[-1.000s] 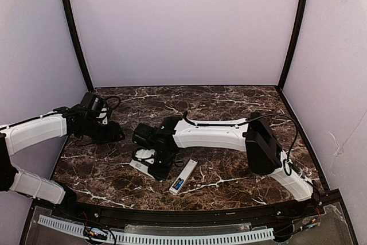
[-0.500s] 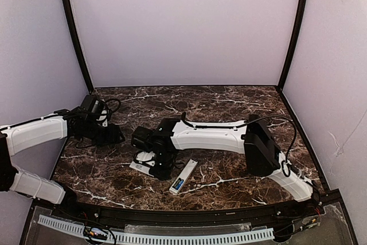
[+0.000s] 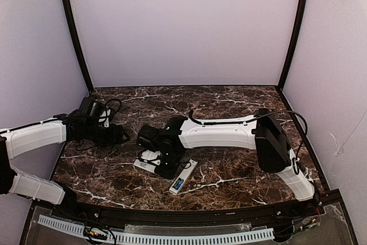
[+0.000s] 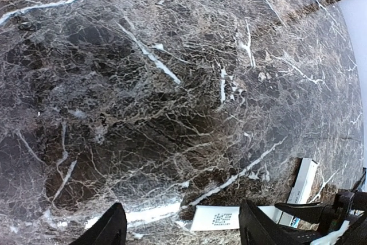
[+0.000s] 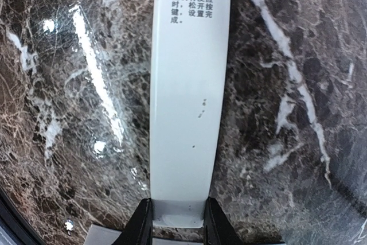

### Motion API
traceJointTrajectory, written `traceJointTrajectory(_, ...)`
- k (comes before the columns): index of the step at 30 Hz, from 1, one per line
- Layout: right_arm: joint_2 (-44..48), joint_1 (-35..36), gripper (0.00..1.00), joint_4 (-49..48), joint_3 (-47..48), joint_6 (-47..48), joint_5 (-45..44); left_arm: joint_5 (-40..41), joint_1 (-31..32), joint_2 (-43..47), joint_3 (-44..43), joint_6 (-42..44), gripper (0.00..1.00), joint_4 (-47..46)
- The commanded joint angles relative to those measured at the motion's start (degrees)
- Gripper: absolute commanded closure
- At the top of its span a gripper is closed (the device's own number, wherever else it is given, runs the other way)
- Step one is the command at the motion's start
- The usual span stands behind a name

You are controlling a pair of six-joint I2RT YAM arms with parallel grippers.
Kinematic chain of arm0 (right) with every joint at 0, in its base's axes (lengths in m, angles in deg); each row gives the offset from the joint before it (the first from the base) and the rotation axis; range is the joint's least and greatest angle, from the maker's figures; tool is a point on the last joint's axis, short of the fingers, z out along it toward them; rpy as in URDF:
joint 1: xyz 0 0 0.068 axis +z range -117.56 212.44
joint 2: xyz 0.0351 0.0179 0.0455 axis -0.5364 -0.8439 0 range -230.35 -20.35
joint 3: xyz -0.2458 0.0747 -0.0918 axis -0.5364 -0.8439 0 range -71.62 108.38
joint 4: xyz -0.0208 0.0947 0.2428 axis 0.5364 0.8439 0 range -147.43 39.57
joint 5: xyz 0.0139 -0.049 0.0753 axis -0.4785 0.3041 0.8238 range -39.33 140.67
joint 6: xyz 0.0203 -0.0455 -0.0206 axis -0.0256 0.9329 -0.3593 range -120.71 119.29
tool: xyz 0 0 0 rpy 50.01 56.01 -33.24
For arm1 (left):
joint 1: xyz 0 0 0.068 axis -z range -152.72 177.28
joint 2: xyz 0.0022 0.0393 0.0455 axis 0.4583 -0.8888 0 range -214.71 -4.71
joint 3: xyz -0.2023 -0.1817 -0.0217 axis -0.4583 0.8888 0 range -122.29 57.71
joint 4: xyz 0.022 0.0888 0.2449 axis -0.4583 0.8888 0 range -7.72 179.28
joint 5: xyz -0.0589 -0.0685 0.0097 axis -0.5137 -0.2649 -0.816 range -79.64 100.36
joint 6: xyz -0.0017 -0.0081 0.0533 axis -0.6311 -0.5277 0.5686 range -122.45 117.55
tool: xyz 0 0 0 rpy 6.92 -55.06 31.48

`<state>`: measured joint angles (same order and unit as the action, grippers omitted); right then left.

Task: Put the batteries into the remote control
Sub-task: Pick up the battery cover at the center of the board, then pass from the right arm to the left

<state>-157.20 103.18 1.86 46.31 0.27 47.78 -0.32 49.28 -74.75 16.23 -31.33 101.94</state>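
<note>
Pinching the end of a printed white strip (image 5: 189, 113), R pincer (image 5: 178, 225) sits low on the marble (image 3: 229, 101), fingers (image 5: 140, 222) tight on both edges. Remote (image 3: 184, 176) lies flat just beside it on its right, long axis near-to-far w/ slight tilt, blue cell (image 3: 178, 184) at near end. L pincer (image 4: 183, 230) hangs spread & empty, well off left, so R is nearer

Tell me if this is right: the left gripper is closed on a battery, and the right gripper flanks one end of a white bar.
No: the left wrist view shows the left gripper open and empty above the marble table. The right gripper does flank one end of the white bar.
</note>
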Motion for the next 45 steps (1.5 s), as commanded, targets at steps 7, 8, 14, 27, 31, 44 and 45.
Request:
traceJointTrajectory(7, 8.95, -0.95, 0.88, -7.63, -6.53, -0.82, -3.74, -13.59, -0.26, 2.23, 9.86, -3.47, 0.32, -17.80)
traceJointTrajectory(8, 9.31, -0.95, 0.88, -8.04, -6.95, -0.87, -3.79, -14.79, -0.28, 2.21, 10.29, -4.34, 0.32, -18.64)
traceJointTrajectory(14, 11.16, -1.29, 0.89, -9.84, -8.14, -0.88, -5.71, -19.19, -0.29, 0.08, 12.05, -6.93, 0.36, -25.25)
traceJointTrajectory(27, 16.11, -1.75, 0.90, -14.09, -11.69, -2.29, -8.26, -23.16, -0.29, -1.38, 13.96, -11.36, 0.57, -32.88)
traceJointTrajectory(31, 16.67, -1.76, 0.90, -14.55, -12.07, -2.29, -8.06, -25.03, -0.29, -1.34, 14.10, -12.69, 0.72, -35.83)
traceJointTrajectory(44, 37.43, -10.74, 0.39, -30.44, -35.08, -7.37, 15.40, -30.72, -0.29, 2.48, 10.25, -7.25, 1.00, -31.95)
traceJointTrajectory(45, 40.04, -12.31, 0.39, -33.42, -37.96, -8.52, 20.18, -33.25, -0.29, 2.75, 9.70, -6.89, 1.00, -32.51)
